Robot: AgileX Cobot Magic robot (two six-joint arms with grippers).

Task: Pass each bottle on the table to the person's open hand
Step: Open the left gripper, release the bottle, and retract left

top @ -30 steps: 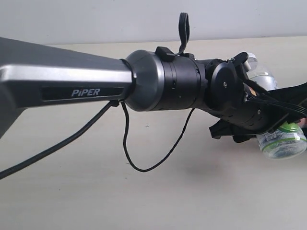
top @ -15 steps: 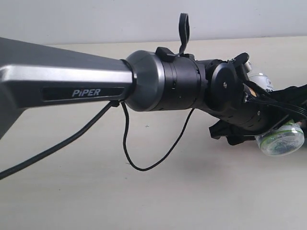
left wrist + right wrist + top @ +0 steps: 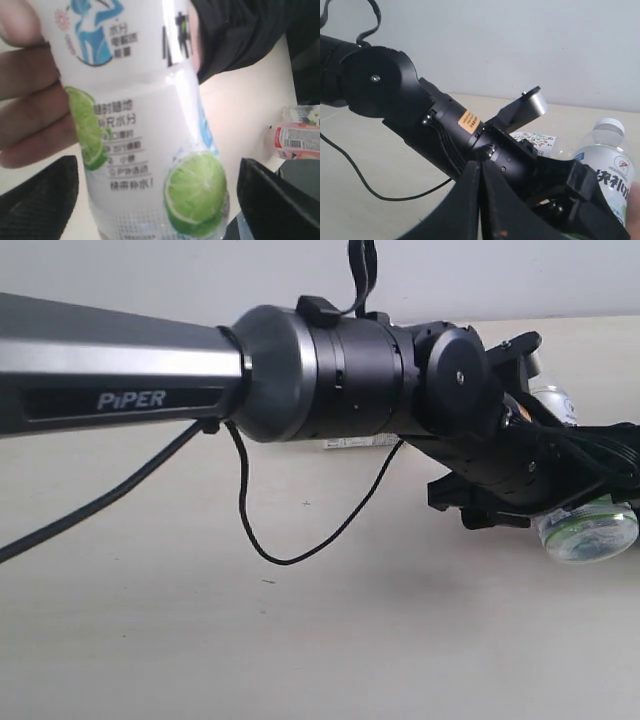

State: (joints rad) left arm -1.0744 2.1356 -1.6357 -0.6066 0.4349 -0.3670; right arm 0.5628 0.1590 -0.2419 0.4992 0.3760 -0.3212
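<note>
Cream counter [image 3: 300, 640] under a pale wall: the left arm [image 3: 120, 390] spans the frame to the lower right. There the lime-label bottle [image 3: 150, 150] sits between its jaws, which are spread wide and clear of both sides. A person's hand [image 3: 30, 115] grips the bottle, its long axis crosswise to the jaws' gap and its base toward the camera. Right jaws hang nearby, pressed shut and empty.

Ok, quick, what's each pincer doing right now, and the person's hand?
Left pincer: open around the lime bottle.
Right pincer: shut, empty.
Person's hand: holding the lime bottle.
</note>
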